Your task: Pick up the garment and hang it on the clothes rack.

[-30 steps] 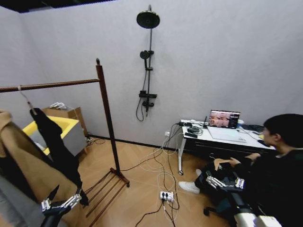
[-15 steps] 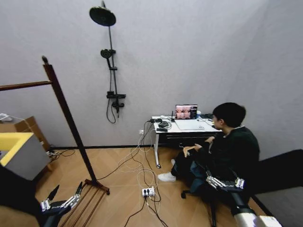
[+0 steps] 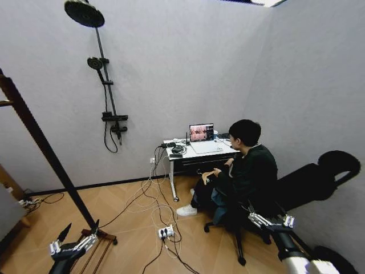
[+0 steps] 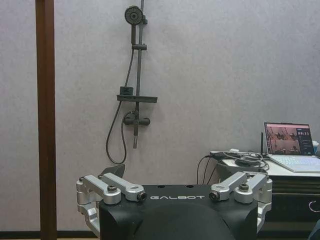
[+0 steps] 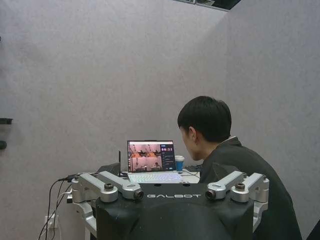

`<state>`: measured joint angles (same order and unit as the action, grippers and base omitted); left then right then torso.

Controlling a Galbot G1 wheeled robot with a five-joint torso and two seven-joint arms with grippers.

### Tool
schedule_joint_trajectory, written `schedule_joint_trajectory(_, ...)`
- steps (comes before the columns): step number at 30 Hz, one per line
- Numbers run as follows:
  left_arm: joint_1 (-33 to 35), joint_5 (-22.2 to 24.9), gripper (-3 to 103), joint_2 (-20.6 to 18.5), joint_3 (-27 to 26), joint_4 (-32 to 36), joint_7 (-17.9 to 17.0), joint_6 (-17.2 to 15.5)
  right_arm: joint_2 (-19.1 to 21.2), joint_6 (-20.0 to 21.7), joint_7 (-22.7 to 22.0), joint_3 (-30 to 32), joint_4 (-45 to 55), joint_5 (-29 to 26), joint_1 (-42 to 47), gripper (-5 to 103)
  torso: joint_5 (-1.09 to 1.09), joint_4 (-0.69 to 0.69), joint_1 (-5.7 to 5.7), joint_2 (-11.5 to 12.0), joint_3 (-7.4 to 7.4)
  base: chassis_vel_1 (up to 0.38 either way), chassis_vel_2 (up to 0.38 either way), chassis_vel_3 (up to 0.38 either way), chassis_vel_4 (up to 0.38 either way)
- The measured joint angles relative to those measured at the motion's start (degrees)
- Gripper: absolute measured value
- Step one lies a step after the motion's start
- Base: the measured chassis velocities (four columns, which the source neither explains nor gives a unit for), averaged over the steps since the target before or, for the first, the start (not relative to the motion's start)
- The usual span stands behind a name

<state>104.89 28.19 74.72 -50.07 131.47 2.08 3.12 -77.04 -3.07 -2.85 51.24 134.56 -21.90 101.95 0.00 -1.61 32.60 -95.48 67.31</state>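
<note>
Grey-walled room; clothes rack [image 3: 40, 140] post seen just beside left gripper [image 3: 73, 248]; right gripper [image 3: 271, 221] well apart; both jaws released, empty.

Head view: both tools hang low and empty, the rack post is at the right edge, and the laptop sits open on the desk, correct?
Not quite. The head view shows the rack post at the left edge. Both tools, left and right, hang low and empty; the laptop is open on the desk.
</note>
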Motion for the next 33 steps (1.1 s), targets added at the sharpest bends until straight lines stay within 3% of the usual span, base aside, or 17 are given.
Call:
schedule_joint_trajectory(21,0.01,0.0,100,0.0,0.0,0.0,0.0,0.0,0.0,0.0,0.0,0.0,0.0,0.0,0.03,100,0.0,-0.02,-0.07,-0.04,-0.02,0.108,-0.109,-0.087,0.101)
schedule_joint_trajectory(33,0.0,0.0,100,0.0,0.0,0.0,0.0,0.0,0.0,0.0,0.0,0.0,0.0,0.0,0.0,100,0.0,-0.01,0.02,0.01,0.01,0.028,0.07,0.061,0.026)
